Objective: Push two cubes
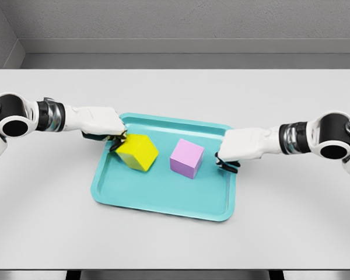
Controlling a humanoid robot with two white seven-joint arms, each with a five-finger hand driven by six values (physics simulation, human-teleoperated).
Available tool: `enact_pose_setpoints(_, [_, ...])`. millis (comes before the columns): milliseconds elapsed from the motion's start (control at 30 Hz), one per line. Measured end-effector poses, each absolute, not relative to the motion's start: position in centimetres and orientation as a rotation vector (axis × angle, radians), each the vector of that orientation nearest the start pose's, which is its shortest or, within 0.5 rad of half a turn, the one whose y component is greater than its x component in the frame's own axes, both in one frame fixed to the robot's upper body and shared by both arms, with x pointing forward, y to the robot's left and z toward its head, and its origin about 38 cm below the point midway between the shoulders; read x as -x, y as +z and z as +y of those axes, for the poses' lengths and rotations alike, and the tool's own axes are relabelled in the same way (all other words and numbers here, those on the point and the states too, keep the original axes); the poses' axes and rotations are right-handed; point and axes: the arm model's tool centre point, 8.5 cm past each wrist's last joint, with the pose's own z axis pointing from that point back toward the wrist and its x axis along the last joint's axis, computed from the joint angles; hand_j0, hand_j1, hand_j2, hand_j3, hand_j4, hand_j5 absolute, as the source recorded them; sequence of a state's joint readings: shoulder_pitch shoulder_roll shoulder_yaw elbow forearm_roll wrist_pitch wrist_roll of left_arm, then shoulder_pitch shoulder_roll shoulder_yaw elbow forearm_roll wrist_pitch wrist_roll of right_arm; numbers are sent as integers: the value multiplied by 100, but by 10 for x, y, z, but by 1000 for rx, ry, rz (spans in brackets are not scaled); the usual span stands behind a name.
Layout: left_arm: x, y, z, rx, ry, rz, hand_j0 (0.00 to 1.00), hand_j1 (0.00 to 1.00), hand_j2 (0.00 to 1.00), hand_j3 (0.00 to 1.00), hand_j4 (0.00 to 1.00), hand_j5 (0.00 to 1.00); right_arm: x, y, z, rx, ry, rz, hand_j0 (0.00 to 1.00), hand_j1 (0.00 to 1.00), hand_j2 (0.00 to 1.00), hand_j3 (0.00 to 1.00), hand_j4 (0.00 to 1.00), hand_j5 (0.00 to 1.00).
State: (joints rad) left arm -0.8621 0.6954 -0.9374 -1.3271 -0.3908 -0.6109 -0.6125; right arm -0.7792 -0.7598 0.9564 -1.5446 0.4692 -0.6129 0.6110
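A yellow cube (138, 151) and a pink cube (186, 157) stand side by side on a teal tray (157, 198), a small gap between them. My left hand (114, 139) reaches in over the tray's left rim, its curled fingers touching the yellow cube's upper left corner. My right hand (224, 160) hovers at the tray's right rim with fingers curled down, a short gap to the right of the pink cube. Neither hand holds anything.
The tray lies in the middle of a pale grey table (46, 221). A grey wall (175, 23) runs behind the table's far edge.
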Motion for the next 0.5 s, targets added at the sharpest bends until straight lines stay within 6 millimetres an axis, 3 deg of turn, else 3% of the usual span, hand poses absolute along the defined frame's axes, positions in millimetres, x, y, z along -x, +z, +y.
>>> enact_pose_setpoints(367, [-455,195,240,261,3173,1777,43,43,43,43,43,43,-413,147,-195,-187,-3130,1472,7,7,7,7,7,7])
enact_pose_setpoints(500, [-442,195,246,233,3172,1756,42,42,42,42,42,42,-415,147,-185,-145,-3121,1489,7,7,7,7,7,7])
